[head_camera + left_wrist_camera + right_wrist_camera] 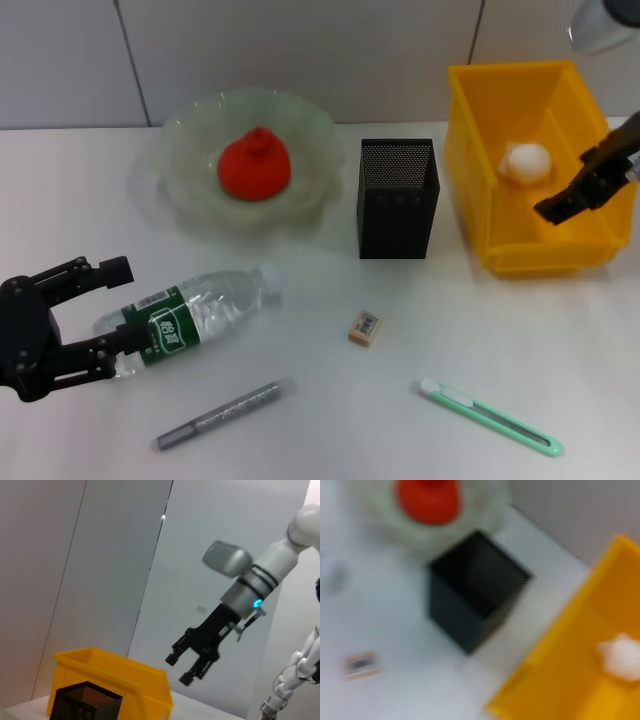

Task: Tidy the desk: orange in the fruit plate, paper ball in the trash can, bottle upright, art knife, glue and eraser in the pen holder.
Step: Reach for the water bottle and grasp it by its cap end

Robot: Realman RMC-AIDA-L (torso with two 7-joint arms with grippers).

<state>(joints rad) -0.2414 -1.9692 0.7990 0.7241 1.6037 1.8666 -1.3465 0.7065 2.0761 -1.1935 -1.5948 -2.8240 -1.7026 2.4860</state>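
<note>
The bottle (195, 313) lies on its side on the desk (500, 340), cap towards the plate. My left gripper (124, 308) is open, its fingers well above the desk. The orange (255, 168) sits in the fruit plate (185, 125). The paper ball (527, 160) lies in the trash can (480, 200). My right gripper (562, 204) is open and empty above the can's front right part; it also shows in the left wrist view (181, 669). The eraser (365, 328), glue (225, 413) and art knife (490, 417) lie on the desk in front of the pen holder (398, 197).
The pen holder stands between the plate and the trash can, close to both. A grey panelled wall (300, 50) runs behind the desk. In the right wrist view the pen holder (475, 587), the can (560, 680) and the eraser (362, 664) show below.
</note>
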